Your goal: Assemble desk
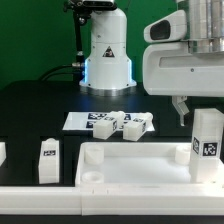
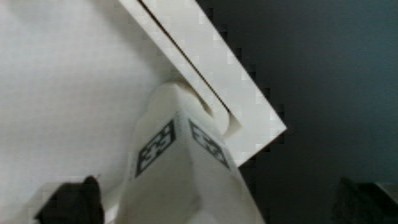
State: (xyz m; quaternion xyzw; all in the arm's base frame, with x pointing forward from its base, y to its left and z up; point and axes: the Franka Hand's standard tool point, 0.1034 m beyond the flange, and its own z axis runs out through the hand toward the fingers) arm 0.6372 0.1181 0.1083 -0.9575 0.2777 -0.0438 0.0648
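The desk's flat white slab (image 1: 130,160) lies near the front, with a round socket at the corner on the exterior view's left. One tagged white leg (image 1: 207,135) stands upright on its corner at the exterior view's right. My gripper (image 1: 200,106) hangs just above that leg, open. In the wrist view the leg (image 2: 187,165) rises between my two dark fingertips (image 2: 75,200), with a gap on either side of it, and my gripper (image 2: 217,205) holds nothing. The slab (image 2: 71,90) fills the space beside the leg. Two more legs (image 1: 112,122) (image 1: 138,125) lie behind the slab.
The two lying legs rest partly on the marker board (image 1: 78,121). Another leg (image 1: 48,160) lies flat at the exterior view's left, and one more shows at the frame's edge (image 1: 2,152). A long white rail (image 1: 100,203) runs along the front. The robot base (image 1: 106,55) stands behind.
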